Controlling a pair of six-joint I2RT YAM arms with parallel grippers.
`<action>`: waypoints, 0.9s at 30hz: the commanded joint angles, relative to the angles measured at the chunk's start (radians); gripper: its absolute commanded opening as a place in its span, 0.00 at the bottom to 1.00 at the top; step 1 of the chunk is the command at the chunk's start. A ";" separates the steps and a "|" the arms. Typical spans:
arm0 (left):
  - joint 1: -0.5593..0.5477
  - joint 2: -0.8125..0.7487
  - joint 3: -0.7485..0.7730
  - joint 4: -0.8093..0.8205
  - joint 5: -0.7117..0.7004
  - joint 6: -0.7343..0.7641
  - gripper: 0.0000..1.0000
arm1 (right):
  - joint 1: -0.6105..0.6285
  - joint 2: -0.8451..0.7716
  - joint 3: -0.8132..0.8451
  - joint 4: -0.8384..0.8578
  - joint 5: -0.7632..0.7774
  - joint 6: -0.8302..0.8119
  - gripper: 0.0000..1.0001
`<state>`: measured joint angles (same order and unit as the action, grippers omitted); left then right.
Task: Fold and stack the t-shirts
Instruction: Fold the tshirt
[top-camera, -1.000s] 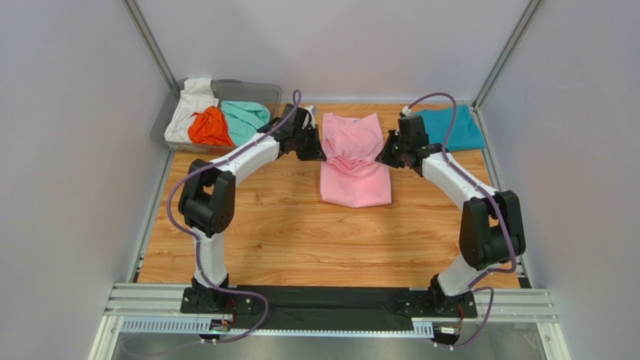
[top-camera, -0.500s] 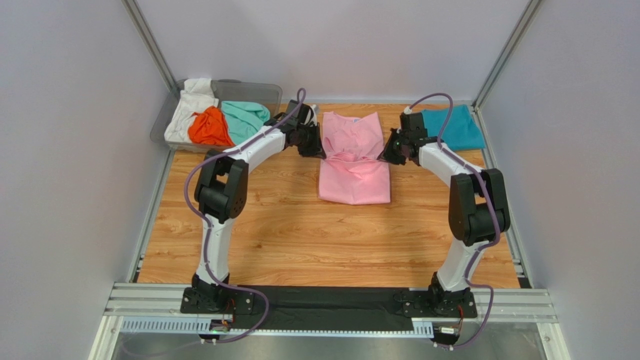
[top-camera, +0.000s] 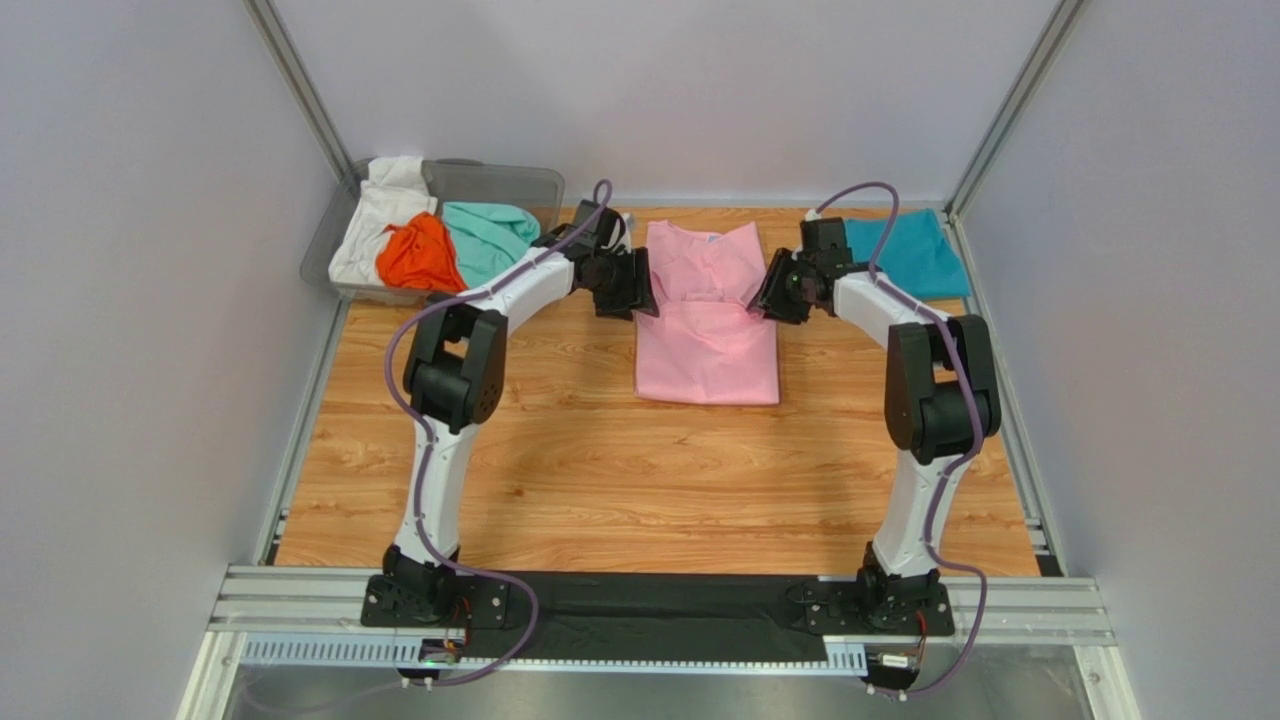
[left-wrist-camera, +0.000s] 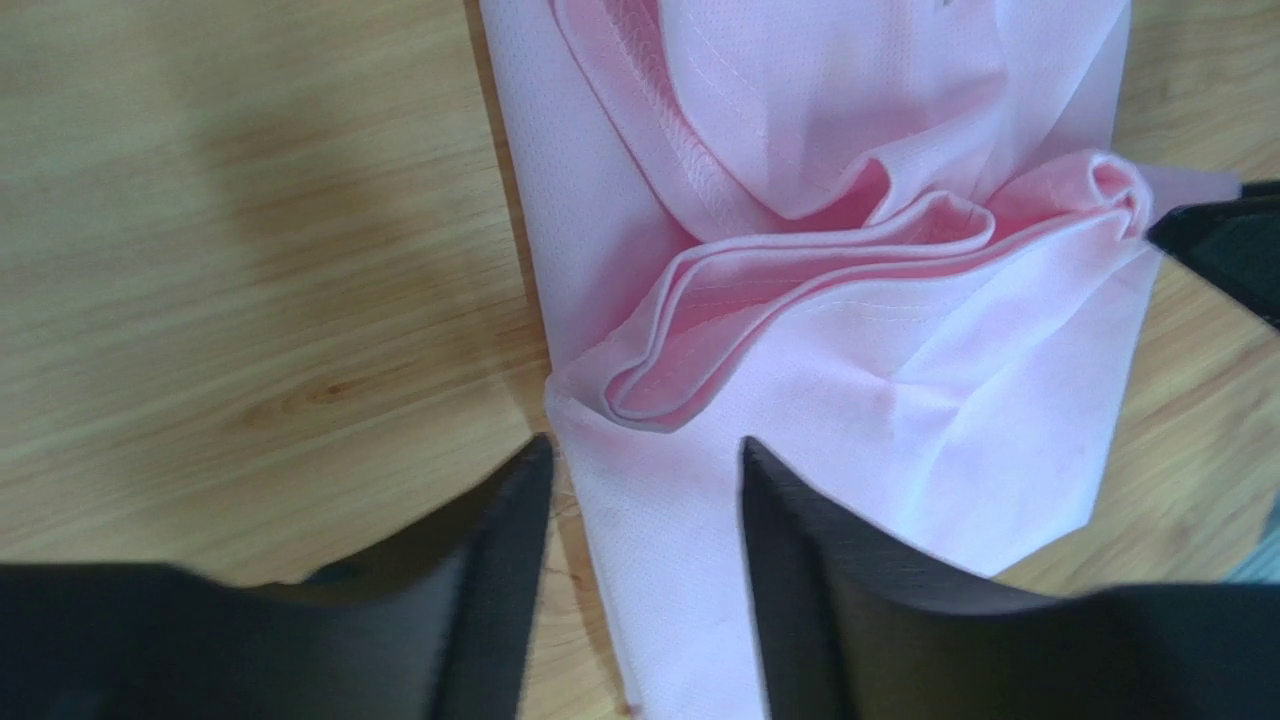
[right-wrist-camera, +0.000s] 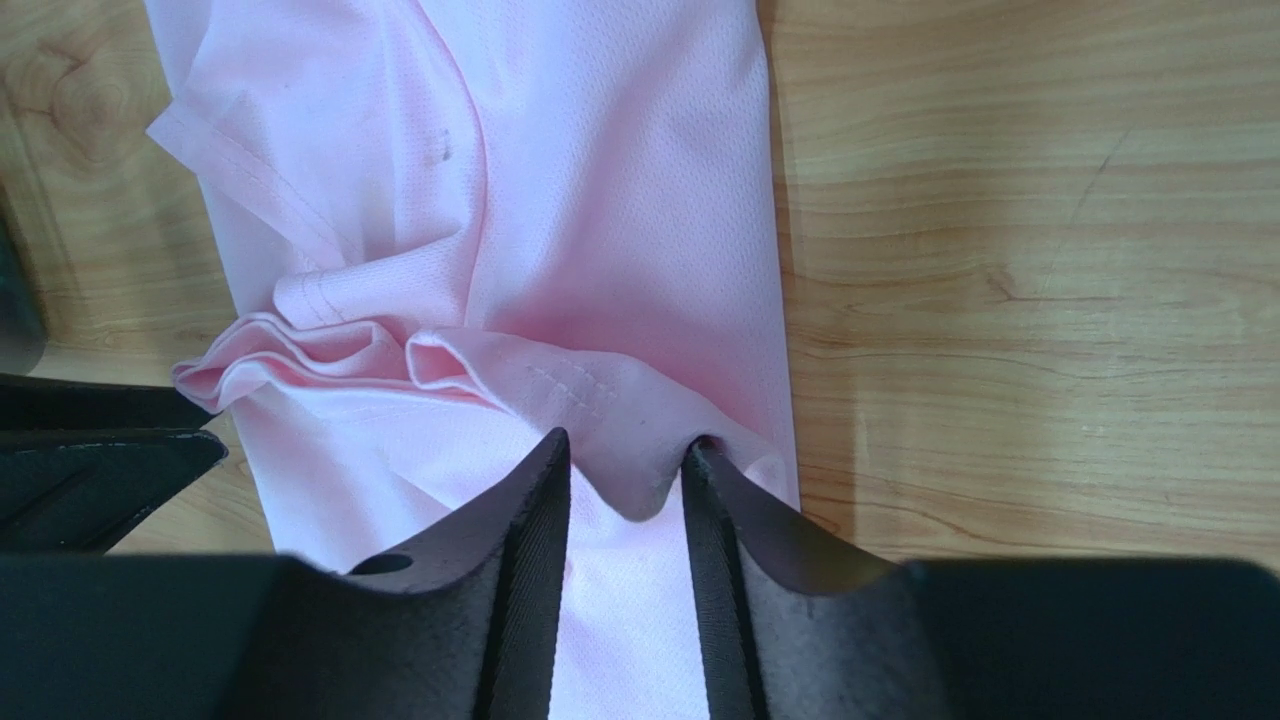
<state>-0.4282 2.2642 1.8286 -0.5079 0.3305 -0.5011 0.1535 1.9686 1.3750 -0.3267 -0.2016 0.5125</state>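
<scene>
Now the left gripper (top-camera: 631, 288) and the right gripper (top-camera: 763, 293) stand at the two side edges of the pink t-shirt (top-camera: 706, 338), which lies between them on the wooden table (top-camera: 601, 465).

From the left wrist camera, the left gripper (left-wrist-camera: 646, 495) has its fingers (left-wrist-camera: 504, 555) spread wide apart. The left edge of the shirt lies in the gap between them, but the fingers do not press it. Just ahead of the fingertips a loose doubled fold (left-wrist-camera: 781, 285) runs across the cloth to the far side.

From the right wrist camera, the right gripper (right-wrist-camera: 628, 465) has its fingers (right-wrist-camera: 721, 525) drawn near together, and a small tuck of the pink cloth lies loose between the opening tips. A stitched hem (right-wrist-camera: 579, 387) lies just ahead of them, and the cloth wrinkles toward the fingertips.

Behind the right gripper, well apart from it, the teal t-shirt (top-camera: 917, 255) lies flat at the far corner. Beyond the left gripper, a clear bin (top-camera: 511, 183) holds the white t-shirt (top-camera: 376, 210), the orange t-shirt (top-camera: 418, 255) and the mint-green t-shirt (top-camera: 489, 233), crumpled together.
</scene>
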 joint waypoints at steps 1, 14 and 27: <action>0.005 -0.067 0.046 -0.001 0.022 0.018 0.64 | -0.006 -0.043 0.065 -0.009 -0.059 -0.037 0.40; -0.052 -0.380 -0.264 0.100 0.011 -0.049 1.00 | 0.029 -0.316 -0.134 -0.063 -0.166 -0.059 1.00; -0.141 -0.287 -0.431 0.256 0.127 -0.152 1.00 | 0.064 -0.294 -0.355 0.028 -0.231 -0.011 1.00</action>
<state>-0.5694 1.9450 1.4010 -0.3096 0.4206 -0.6205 0.2195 1.6524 1.0351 -0.3504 -0.4065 0.4931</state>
